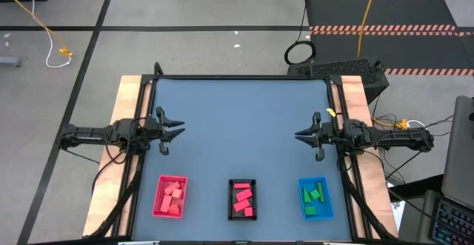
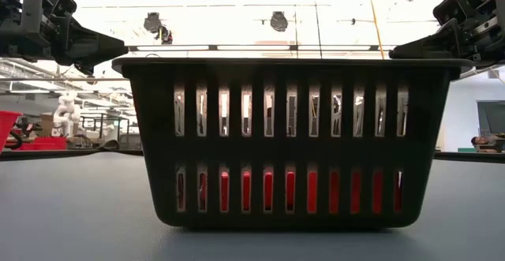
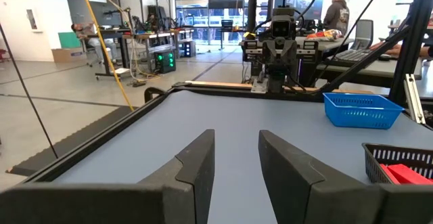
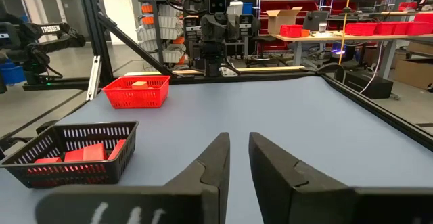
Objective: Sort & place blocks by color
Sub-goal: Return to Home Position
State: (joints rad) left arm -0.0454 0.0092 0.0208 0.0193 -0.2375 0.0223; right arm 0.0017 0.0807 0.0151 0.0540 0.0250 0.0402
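Salmon-pink blocks lie in the red tray near the table's near left. Bright pink-red blocks lie in the black tray at the near middle; they show through its slots in the low view. Green blocks lie in the blue tray at the near right. My left gripper hovers open at the table's left edge, my right gripper nearly shut at the right edge. Both point toward the table's middle and hold nothing.
The grey-blue tabletop between the two grippers is bare. A raised black rim borders the table. In the wrist views the opposite arm stands across the table, and a person sits in the room beyond.
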